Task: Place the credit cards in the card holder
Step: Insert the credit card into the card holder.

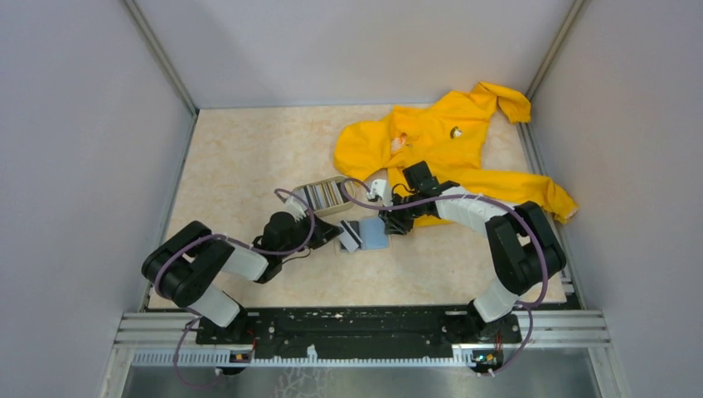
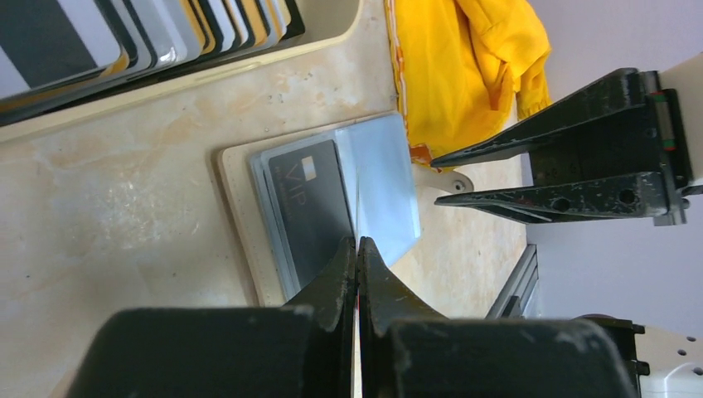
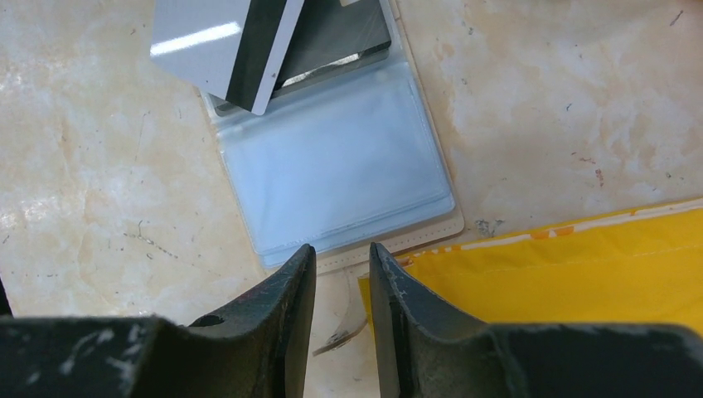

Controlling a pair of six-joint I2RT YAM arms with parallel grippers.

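One card holder [image 1: 375, 235], one yellow jacket [image 1: 439, 137]

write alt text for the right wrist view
The right gripper, jaws slightly apart, points at the near edge of an open holder with clear sleeves. A striped card tilts over its far end; yellow cloth lies at lower right.

I've got the card holder [image 3: 332, 166] lying open mid-frame, a dark grey card [image 2: 311, 203] tucked inside, and a silver striped card [image 3: 207, 46] tilted over its top edge.
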